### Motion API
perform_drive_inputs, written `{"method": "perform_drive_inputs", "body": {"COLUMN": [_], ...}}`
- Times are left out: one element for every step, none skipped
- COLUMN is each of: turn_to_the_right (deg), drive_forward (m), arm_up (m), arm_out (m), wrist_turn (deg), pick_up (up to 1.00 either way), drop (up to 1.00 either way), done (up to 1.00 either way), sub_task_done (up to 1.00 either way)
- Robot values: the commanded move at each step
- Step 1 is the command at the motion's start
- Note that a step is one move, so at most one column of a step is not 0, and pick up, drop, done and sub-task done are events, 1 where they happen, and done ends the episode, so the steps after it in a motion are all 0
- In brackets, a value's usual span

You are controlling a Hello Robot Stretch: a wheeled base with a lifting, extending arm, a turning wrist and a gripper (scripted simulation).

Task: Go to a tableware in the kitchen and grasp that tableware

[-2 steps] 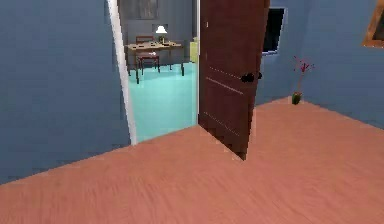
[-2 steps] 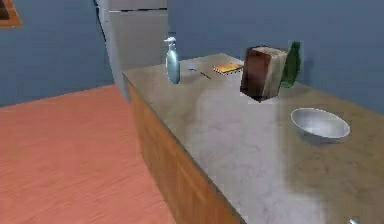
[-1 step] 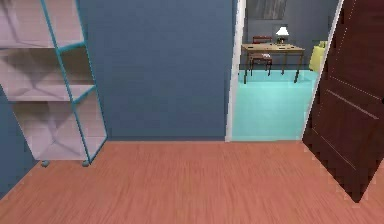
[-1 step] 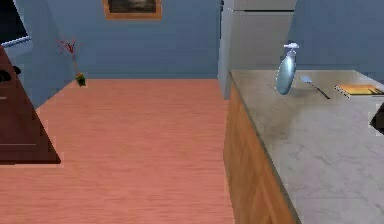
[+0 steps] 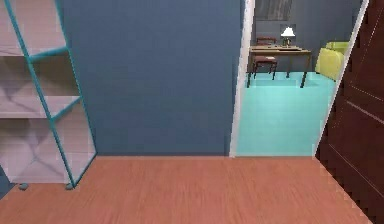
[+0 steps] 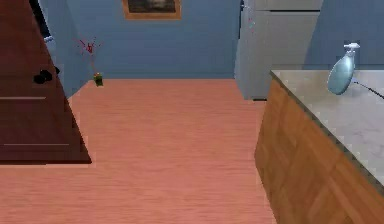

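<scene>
Hand's state cannot be told; bare floor (image 6: 160, 140) flanks counter (image 6: 340, 125) edge (doorway (image 5: 285, 110) ahead).

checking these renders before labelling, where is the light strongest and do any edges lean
Forward view: brightest through the doorway, around the lit lamp on the desk; the posts of the shelf unit and the dark door lean, in the picture alone. Arm side view: light is even, the fridge palest.
</scene>
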Motion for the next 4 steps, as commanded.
{"method": "perform_drive_inputs", "body": {"turn_to_the_right": [-45.0,-39.0,0.0,-45.0], "drive_forward": [0.0,0.0,0.15,0.0], "arm_up": [0.0,0.0,0.0,0.0], "arm_out": [0.0,0.0,0.0,0.0], "wrist_turn": [0.0,0.0,0.0,0.0], "pick_up": [0.0,0.0,0.0,0.0], "drop": [0.0,0.0,0.0,0.0], "done": [0.0,0.0,0.0,0.0], "sub_task_done": [0.0,0.0,0.0,0.0]}}
